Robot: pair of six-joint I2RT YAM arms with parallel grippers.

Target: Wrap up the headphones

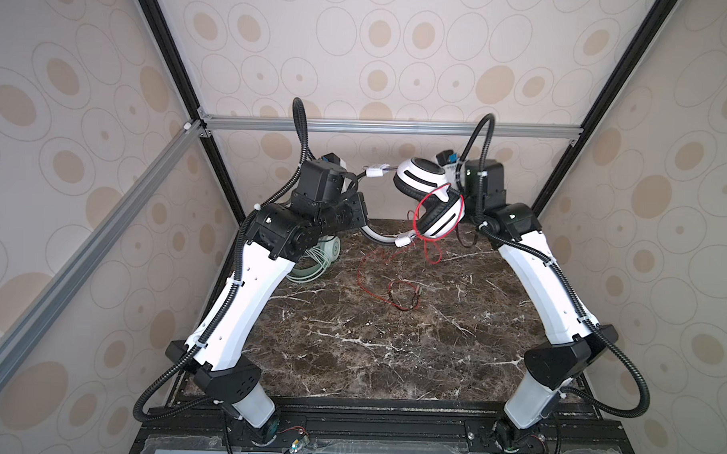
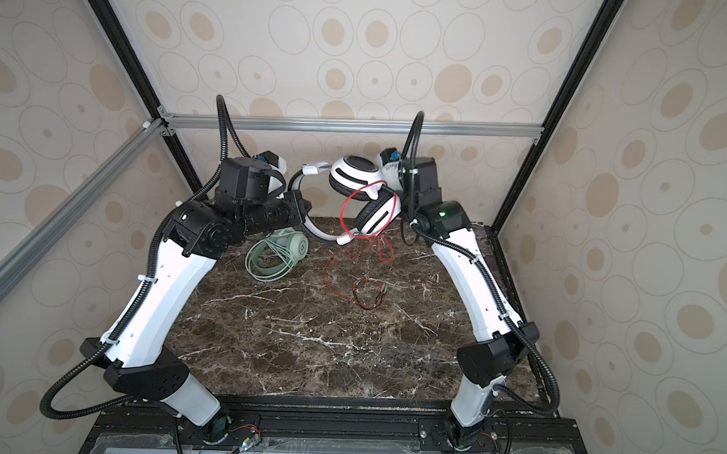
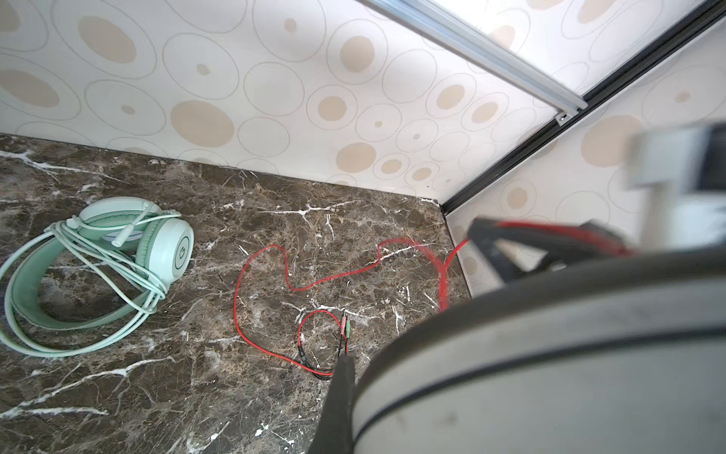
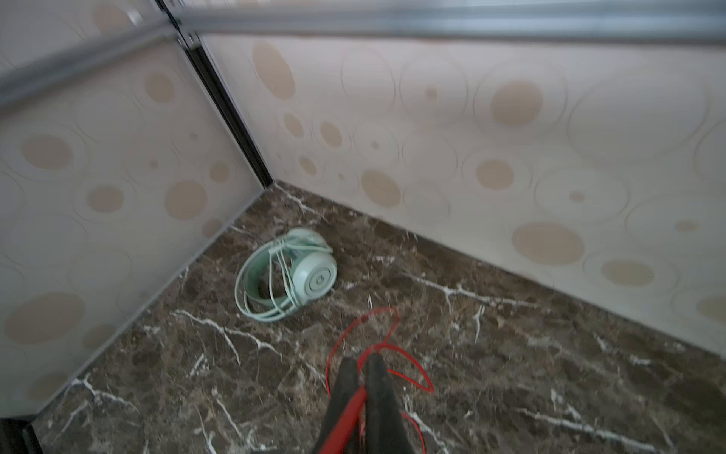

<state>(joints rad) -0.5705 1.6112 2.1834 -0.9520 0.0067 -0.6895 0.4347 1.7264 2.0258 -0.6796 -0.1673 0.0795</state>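
Note:
The white-and-black headphones (image 1: pixel 422 177) hang in the air at the back of the table, ear cups together. My left gripper (image 3: pixel 355 373) is shut on their grey headband (image 3: pixel 550 373); only one finger (image 3: pixel 341 397) shows. Their thin red cable (image 1: pixel 417 209) loops once round the cups, then trails across the marble to its plugs (image 3: pixel 345 327). My right gripper (image 4: pixel 361 365) is shut on this red cable (image 4: pixel 353 405), beside the cups; its jaws are hidden in both top views. The mint green headphones (image 2: pixel 277 254) lie at the back left with their pale cable wound round them, half hidden by the left arm in a top view.
The dark marble table (image 1: pixel 370 353) is boxed in by patterned walls at the back and on both sides. A metal rail (image 1: pixel 398 127) crosses the back wall above the arms. Slack red cable (image 2: pixel 367 297) lies coiled near the table's middle.

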